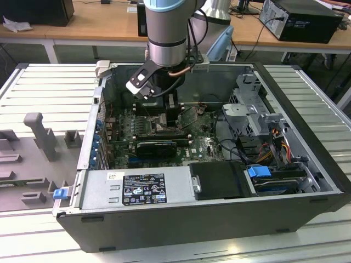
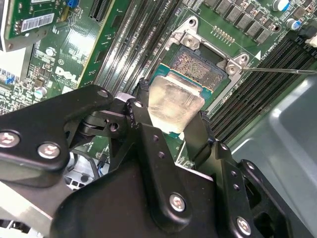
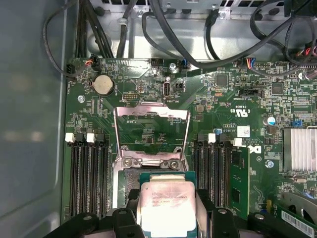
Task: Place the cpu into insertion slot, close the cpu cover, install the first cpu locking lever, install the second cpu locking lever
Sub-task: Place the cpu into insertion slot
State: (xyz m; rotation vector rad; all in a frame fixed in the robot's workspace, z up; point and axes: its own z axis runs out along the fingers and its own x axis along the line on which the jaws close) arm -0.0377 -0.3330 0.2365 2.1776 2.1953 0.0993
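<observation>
My gripper (image 2: 171, 118) is shut on the cpu (image 2: 174, 101), a flat square chip with a silver-grey top, held by two opposite edges between black fingers (image 2: 198, 131). The cpu hangs just above the insertion slot (image 2: 205, 67), overlapping it and slightly tilted, and part of the greyish pin field shows beyond it. In the first wrist view the cpu (image 3: 166, 206) covers most of the insertion slot (image 3: 126, 186), and the cpu cover (image 3: 151, 112) stands open behind it on its hinge. A thin lever rod (image 2: 277, 71) sticks out beside the socket. In the exterior view the gripper (image 1: 171, 112) reaches down into the computer case.
Long black memory slots (image 3: 86, 173) flank the socket on both sides. Black cables (image 3: 198, 44) run along the case wall past the board. A black expansion card (image 1: 156, 148), the drive cage (image 1: 255, 118) and the power supply (image 1: 137, 189) crowd the case.
</observation>
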